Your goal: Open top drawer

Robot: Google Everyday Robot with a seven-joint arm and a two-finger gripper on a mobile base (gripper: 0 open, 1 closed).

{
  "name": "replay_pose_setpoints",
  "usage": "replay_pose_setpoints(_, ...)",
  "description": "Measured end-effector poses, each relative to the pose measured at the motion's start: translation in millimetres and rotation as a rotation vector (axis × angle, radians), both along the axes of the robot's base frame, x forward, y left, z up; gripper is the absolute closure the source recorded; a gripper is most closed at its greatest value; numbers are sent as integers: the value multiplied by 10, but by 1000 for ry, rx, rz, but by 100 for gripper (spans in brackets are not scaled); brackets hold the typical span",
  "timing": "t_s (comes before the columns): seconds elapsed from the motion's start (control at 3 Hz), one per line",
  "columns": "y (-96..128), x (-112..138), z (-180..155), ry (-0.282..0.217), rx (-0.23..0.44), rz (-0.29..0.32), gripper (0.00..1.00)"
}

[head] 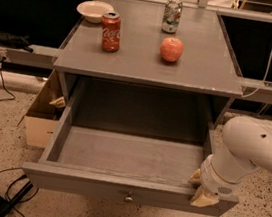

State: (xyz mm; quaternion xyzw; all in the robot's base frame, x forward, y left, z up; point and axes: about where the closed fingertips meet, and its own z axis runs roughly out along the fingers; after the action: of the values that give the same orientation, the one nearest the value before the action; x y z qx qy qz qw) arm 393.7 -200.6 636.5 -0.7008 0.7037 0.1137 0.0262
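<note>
Nearest of all, the drawer's front board ran across the foreground, its small round knob (128, 197) at the centre untouched. The tool (199, 187) sat at the right near corner instead. One tan finger was inside the board and the other outside, so it looked narrowed onto the board's top edge and holding it. The white arm (251, 147) bent in from the right, close beside the drawer's right side.

The drawer (129, 155) stood pulled well out from under the desk (132, 59), its bare grey floor open to view, so the task seemed all but done. To the left a cardboard box (38, 122) leaned by the desk leg.

The main risk, as I judged it, lay in pulling further. The drawer already hung far out, and more travel could bring it off its runners and drop the near end. The grip was far off centre, so a pull there could twist the drawer and jam it. The fingers might also slip from the thin edge.

On the desk stood a cola can (110, 31) and an apple (171, 49), with a bowl (94, 11) and a green can (172, 15) farther back. A jerk or a jammed drawer could shake the desk, tip either can or roll the apple off. Letting go gently seemed the safe course.
</note>
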Motion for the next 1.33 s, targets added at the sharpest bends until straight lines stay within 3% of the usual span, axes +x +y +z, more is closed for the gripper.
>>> replay_pose_setpoints(0.67,-48,-219,-19,50,28,19,100)
replay_pose_setpoints(1.33,-60,-271,-23,65,36,24,100)
